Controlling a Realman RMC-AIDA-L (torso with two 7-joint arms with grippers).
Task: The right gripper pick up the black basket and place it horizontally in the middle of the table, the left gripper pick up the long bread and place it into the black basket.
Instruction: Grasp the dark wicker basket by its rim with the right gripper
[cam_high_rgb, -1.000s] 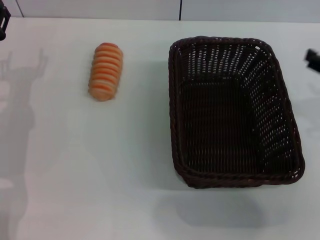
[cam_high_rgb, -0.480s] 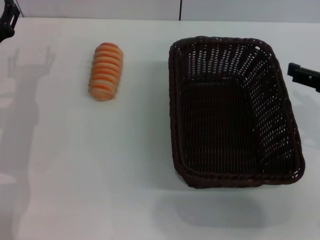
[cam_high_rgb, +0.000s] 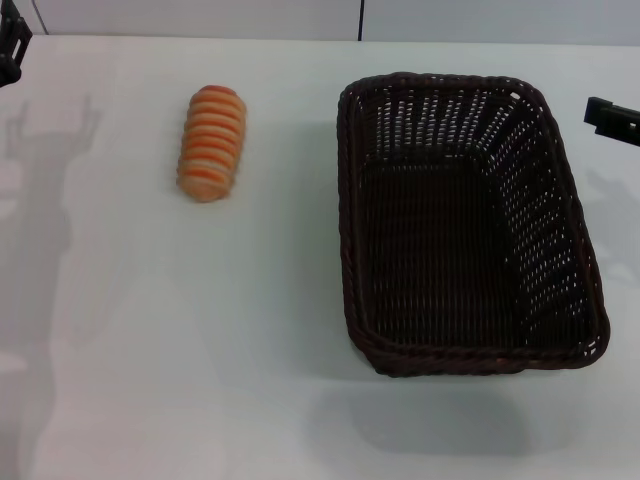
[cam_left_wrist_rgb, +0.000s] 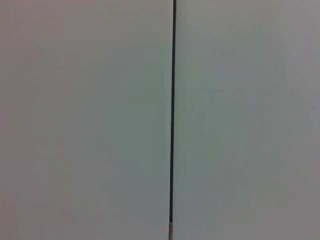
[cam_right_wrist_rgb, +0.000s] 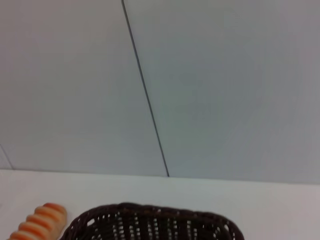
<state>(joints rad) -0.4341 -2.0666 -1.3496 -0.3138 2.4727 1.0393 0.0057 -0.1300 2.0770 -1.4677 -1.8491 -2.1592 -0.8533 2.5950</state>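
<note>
- Your right gripper (cam_high_rgb: 612, 120) shows only as a black angular tip at the right edge of the head view, out beyond the far right corner of the basket and not touching it; you cannot tell whether it is spread or closed.
- Your left gripper (cam_high_rgb: 9, 45) sits at the far left corner of the head view, well apart from the bread, with only a black sliver in sight, so its state cannot be told either.
- You have one black basket (cam_high_rgb: 462, 222), a large rectangular piece of dark brown-black wicker with a braided rim and sloped openwork sides. It rests on the right half of the table (cam_high_rgb: 200, 350) with its long side running away from you, and nothing lies inside it.
- You have one long bread (cam_high_rgb: 211, 142), a small oblong roll with orange and cream crosswise ridges. It lies on the far left part of the table, well apart from the basket, its length also running away from you.
- Your right wrist view catches the basket's far rim (cam_right_wrist_rgb: 155, 220) and one end of the bread (cam_right_wrist_rgb: 40, 221) beside it, with a pale wall behind.
- Your left wrist view gives you only that pale wall with a thin dark seam (cam_left_wrist_rgb: 172, 115) running through it.
</note>
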